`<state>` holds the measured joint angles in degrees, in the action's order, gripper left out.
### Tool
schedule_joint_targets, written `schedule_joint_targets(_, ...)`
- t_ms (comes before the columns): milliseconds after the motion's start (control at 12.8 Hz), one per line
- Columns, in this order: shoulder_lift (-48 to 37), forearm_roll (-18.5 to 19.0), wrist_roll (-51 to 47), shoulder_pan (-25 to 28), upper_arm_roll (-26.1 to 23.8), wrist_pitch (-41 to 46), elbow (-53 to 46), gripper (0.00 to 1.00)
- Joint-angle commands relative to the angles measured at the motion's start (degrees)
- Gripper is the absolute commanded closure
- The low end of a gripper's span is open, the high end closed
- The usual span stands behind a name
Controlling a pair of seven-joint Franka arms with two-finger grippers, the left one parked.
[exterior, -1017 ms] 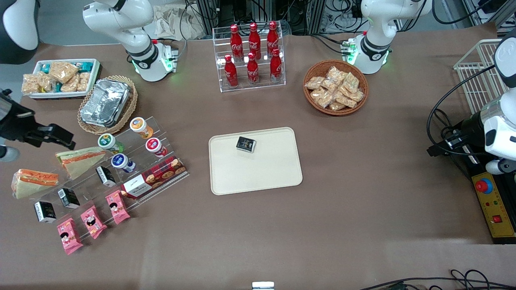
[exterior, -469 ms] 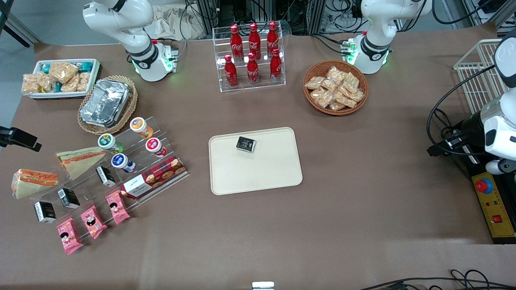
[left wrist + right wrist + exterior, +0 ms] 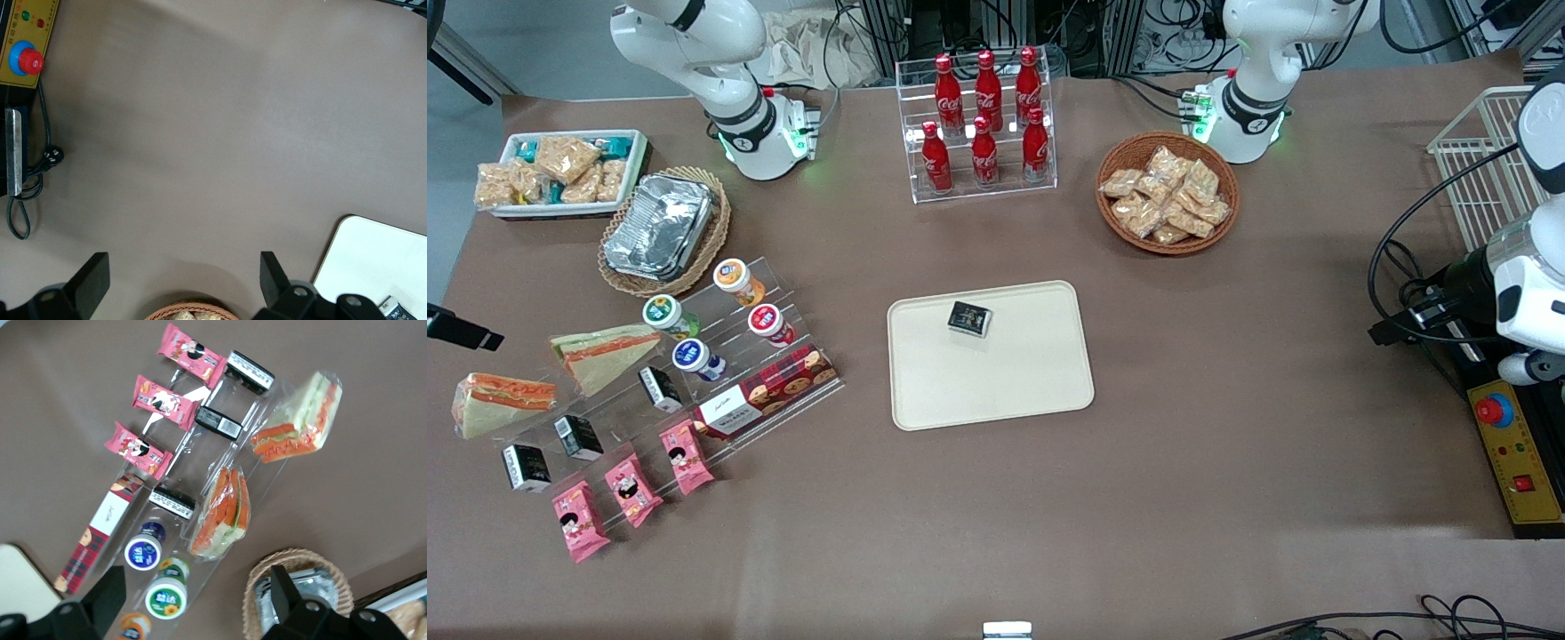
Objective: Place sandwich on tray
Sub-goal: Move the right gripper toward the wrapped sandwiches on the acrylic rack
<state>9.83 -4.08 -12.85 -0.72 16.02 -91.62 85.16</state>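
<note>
**A:** Where is the sandwich?

**B:** The sandwich lies on the top step of a clear stepped stand at the working arm's end, a clear-wrapped wedge of pale bread with a thick orange-red band. In the wrist view the sandwich shows its filling edge, the wrapper loose around it. Nothing touches it.

**A:** What sits close by?

**B:** Just beside it, farther from the front camera, is a flatter wedge sandwich on the same step of the stand. Small black boxes stand near the sandwich, nearer the camera, and three pink snack packs line the lowest step. A red plaid biscuit box and four round-lidded cups fill the rest of the stand.

**A:** And the tray?

**B:** The tray lies well apart from the sandwich, at the middle of the worktop, cream-beige with a low rim. A small black packet rests on it.

**A:** The gripper?

**B:** The gripper hangs high above the stand. Its two dark fingers are spread wide with nothing between them. In the front view only a dark piece of the arm shows at the frame edge.

**A:** Anything else on the worktop?

**B:** A foil container in a wicker basket, a small white tray of snack packs, a clear rack of red cola bottles, and a round basket of snack bags toward the parked arm's end.
</note>
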Motion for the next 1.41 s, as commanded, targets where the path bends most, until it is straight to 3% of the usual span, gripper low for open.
schedule_joint_targets(0, 0.80, -2.86, -6.20, -1.83, -0.12, 0.39, -0.70, 0.03)
schedule_joint_targets(313, 1.59, -2.86, -13.06, -3.06, -0.11, 0.66, -0.70, 0.03)
schedule_joint_targets(782, 2.38, -2.07, -12.99, -4.02, -0.03, -0.22, -0.26, 0.03)
schedule_joint_targets(1017, 4.84, 2.13, -12.72, -4.91, -0.11, -4.78, -0.26, 0.03)
schedule_joint_targets(1330, 9.50, 3.20, -10.62, -7.90, -0.12, -11.99, -0.26, 0.03)
